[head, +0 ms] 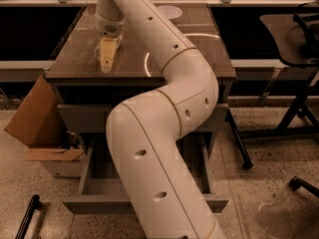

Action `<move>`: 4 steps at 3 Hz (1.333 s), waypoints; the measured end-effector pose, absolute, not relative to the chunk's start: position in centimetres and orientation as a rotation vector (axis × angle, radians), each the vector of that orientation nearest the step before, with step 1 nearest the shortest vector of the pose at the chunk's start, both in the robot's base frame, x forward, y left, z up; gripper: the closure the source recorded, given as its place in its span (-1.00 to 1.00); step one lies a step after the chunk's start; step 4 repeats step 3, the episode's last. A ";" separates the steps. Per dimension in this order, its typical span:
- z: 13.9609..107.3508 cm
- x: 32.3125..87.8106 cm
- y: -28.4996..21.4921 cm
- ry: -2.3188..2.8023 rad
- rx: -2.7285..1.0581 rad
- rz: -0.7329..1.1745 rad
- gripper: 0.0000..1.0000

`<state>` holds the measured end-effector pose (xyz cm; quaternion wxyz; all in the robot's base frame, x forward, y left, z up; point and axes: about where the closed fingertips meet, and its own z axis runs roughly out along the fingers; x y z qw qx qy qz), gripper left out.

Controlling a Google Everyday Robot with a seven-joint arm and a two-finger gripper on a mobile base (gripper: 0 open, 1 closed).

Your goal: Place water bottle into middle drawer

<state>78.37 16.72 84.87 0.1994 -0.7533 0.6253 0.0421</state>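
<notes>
My gripper [106,58] hangs from the white arm [164,108] over the left part of the brown cabinet top [75,59], close to its surface. The water bottle does not show apart from the gripper; it is hidden or out of view. Below the closed upper drawer front [79,117], one drawer [94,203] stands pulled out toward me, and my arm covers most of its inside.
A white bowl [169,11] sits at the back of the cabinet top. An open cardboard box [37,118] leans at the cabinet's left side. Black chair legs [294,128] stand to the right, and a dark bar [27,215] lies on the floor at lower left.
</notes>
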 end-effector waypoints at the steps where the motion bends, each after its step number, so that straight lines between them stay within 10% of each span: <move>1: 86.1 79.1 15.2 1.762 -2.016 0.132 -1.00; 4: 92.4 77.1 10.1 1.605 -1.799 0.219 -1.00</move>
